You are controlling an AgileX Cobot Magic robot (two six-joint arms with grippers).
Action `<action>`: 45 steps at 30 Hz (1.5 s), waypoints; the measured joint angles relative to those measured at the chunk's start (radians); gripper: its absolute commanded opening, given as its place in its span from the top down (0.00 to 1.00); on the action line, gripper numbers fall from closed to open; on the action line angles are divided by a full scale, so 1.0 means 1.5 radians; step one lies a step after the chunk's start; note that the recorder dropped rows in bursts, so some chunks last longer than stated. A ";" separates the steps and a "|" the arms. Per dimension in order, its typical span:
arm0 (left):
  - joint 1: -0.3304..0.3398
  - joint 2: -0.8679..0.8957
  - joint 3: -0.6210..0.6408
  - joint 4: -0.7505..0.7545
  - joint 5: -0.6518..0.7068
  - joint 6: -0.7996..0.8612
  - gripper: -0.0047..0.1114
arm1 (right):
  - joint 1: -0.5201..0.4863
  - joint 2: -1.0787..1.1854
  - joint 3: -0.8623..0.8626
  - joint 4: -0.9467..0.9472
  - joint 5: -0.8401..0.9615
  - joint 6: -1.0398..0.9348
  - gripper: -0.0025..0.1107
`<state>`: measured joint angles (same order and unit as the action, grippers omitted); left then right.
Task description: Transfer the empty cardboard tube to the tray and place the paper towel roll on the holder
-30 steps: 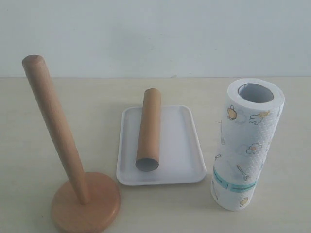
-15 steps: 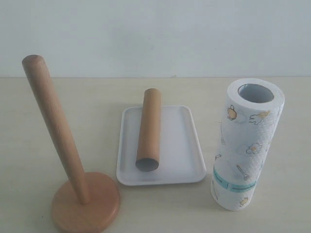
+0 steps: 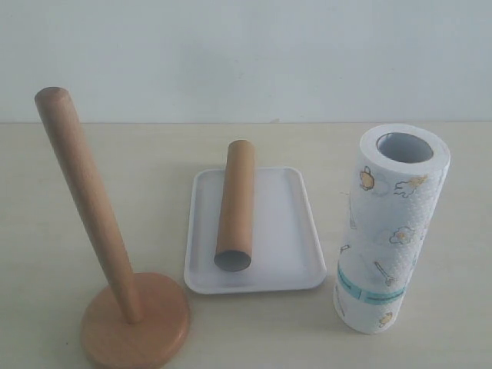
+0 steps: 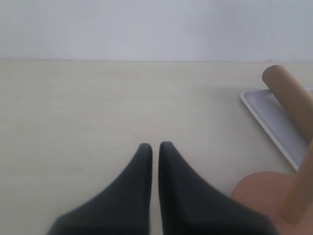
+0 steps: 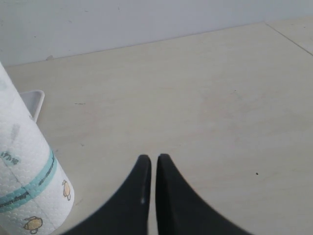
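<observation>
The empty cardboard tube (image 3: 236,205) lies lengthwise in the white tray (image 3: 284,231) at the table's middle; its far end (image 4: 283,88) and the tray (image 4: 274,120) also show in the left wrist view. The wooden holder (image 3: 92,223) stands bare at the front left, its disc base (image 4: 259,191) beside my left gripper (image 4: 155,147). The paper towel roll (image 3: 390,227) stands upright at the right, next to my right gripper (image 5: 150,159), and shows again as a white roll (image 5: 24,171) in the right wrist view. Both grippers are shut and hold nothing. Neither appears in the exterior view.
The pale tabletop (image 3: 254,142) runs back to a white wall. Its right edge (image 5: 293,36) shows in the right wrist view.
</observation>
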<state>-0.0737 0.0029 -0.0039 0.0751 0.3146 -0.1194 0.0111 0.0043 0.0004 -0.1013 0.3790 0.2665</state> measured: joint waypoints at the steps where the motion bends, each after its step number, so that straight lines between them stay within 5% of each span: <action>1: -0.001 0.000 0.000 0.000 0.000 0.000 0.92 | 0.000 0.000 0.000 0.000 0.000 0.000 0.94; 45: -0.003 0.000 0.000 -0.008 -0.005 -0.027 0.92 | 0.000 0.000 0.000 0.000 0.000 0.000 0.94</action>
<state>-0.0788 0.0029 -0.0039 0.0633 0.3074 -0.1598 0.0111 0.0043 0.0004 -0.1013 0.3790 0.2665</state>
